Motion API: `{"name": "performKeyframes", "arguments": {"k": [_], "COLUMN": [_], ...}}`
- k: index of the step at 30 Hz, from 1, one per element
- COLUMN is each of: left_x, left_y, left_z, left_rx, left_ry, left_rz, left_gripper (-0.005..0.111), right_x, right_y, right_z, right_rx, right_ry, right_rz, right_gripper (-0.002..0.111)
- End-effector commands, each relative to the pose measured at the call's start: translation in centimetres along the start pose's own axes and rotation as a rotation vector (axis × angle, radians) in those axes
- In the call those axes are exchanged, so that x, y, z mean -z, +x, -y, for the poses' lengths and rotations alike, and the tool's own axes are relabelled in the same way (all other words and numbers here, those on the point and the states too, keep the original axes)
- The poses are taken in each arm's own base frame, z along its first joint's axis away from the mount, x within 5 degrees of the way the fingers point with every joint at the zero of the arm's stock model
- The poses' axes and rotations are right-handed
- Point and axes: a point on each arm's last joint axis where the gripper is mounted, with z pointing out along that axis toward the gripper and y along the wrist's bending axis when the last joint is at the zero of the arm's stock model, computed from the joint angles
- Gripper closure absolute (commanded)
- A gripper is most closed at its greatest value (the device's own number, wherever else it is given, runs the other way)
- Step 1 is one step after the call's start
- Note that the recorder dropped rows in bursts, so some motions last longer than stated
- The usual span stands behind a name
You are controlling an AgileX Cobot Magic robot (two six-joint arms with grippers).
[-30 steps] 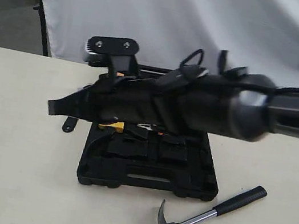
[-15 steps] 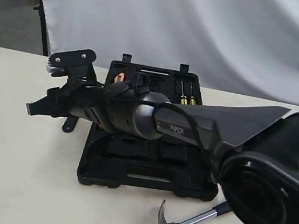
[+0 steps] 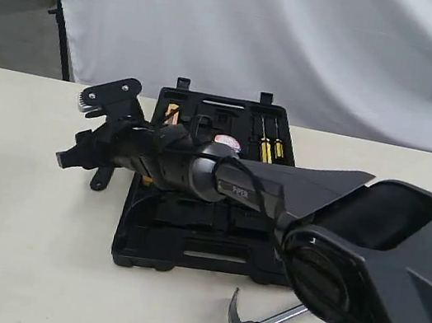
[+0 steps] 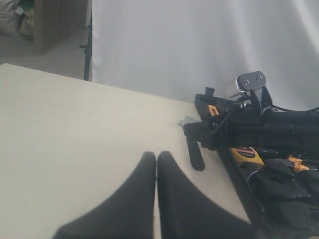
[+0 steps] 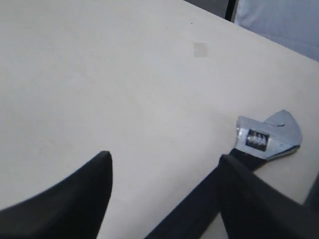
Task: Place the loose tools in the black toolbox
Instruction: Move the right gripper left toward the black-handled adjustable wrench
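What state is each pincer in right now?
Left pincer: closed, holding nothing.
Right pincer: open, holding nothing; the adjustable wrench lies beside one of its fingers.

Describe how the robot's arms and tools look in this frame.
Both have matte black, tapering fingers: the left tool and the right tool. The right arm is black with white PIPER lettering, thin black cables and a black camera bracket at the wrist.

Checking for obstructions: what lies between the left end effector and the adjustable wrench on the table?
The right end effector. In the left wrist view, it comes between the shut left end effector and part of the adjustable wrench.
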Motion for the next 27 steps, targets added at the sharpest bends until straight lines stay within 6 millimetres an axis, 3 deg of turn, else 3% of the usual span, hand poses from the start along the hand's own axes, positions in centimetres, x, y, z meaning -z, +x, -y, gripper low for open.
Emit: {"name": "performKeyframes", "arguments": {"k": [1, 5, 7, 9, 11, 15, 20, 22, 27], "left_x": [0.0, 0.0, 0.0, 0.0, 0.0, 0.0, 0.0, 0.0, 0.0], "left_y": [-0.2, -0.2, -0.2, -0.2, -0.2, -0.2, -0.2, -0.2, -0.2], "left_z": [-0.1, -0.1, -0.1, -0.1, -0.1, -0.1, -0.1, -0.1, -0.1], "left_rx": [0.0, 0.0, 0.0, 0.0, 0.0, 0.0, 0.0, 0.0, 0.0], "left_ry": [-0.021, -0.021, -0.021, -0.021, -0.021, -0.021, -0.021, -0.021, -0.021], "left_rz": [0.02, 0.02, 0.02, 0.02, 0.02, 0.02, 0.02, 0.02, 0.02], "left_gripper": [0.106, 0.106, 0.106, 0.106, 0.106, 0.106, 0.106, 0.106, 0.106], "right_x": [0.3, 2.1, 3.8, 5.3, 6.5, 6.0, 5.0, 5.0, 5.3], "right_y": [-0.9, -4.0, -5.7, -6.2, -5.9, -5.6, -5.9, -6.0, -5.8], "right_z": [1.2, 2.3, 3.0, 4.3, 5.4, 3.8, 0.8, 0.6, 1.2], "right_rx": [0.086, 0.117, 0.127, 0.238, 0.21, 0.214, 0.163, 0.155, 0.158], "right_ry": [0.053, 0.173, 0.325, 0.542, 0.745, 0.703, 0.506, 0.492, 0.562], "right_rz": [0.028, 0.091, 0.073, -0.029, -0.096, -0.086, -0.001, 0.005, -0.017], "right_gripper": [0.05, 0.05, 0.05, 0.05, 0.05, 0.063, 0.098, 0.109, 0.109]}}
